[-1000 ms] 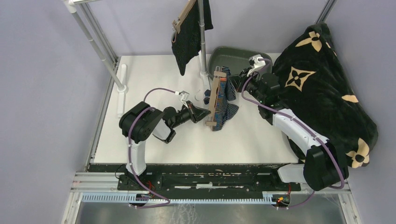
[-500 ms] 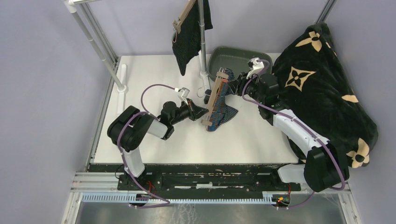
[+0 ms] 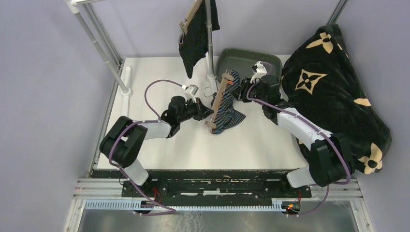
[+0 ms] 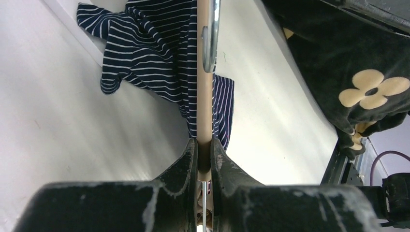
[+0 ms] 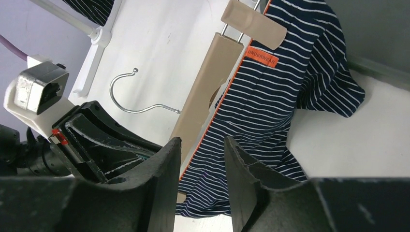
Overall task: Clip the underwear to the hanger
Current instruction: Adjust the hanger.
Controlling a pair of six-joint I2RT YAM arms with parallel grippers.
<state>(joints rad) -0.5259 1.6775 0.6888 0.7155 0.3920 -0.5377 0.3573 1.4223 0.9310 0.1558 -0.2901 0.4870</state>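
Note:
The navy striped underwear (image 3: 228, 110) hangs along a wooden clip hanger (image 3: 218, 98) held tilted over the table. My left gripper (image 3: 208, 116) is shut on the hanger's near end; in the left wrist view its pads (image 4: 189, 157) pinch the bar (image 4: 205, 96), with the underwear (image 4: 154, 48) behind. My right gripper (image 3: 236, 90) is open and empty at the hanger's far end. In the right wrist view its fingers (image 5: 167, 164) straddle the underwear (image 5: 270, 106) beside the hanger (image 5: 203, 92) and its far clip (image 5: 254, 21). The black pinstriped underwear (image 3: 193, 36) hangs clipped on the rack.
A dark green bin (image 3: 251, 57) stands behind the right gripper. The big black blanket with tan flowers (image 3: 333, 87) fills the right side. The rack's upright pole (image 3: 209, 43) and a slanted post with its foot (image 3: 126, 90) stand at the back and left.
The left arm has moved the hanger and navy underwear only slightly. The right gripper has come down, staying at the hanger's far end.

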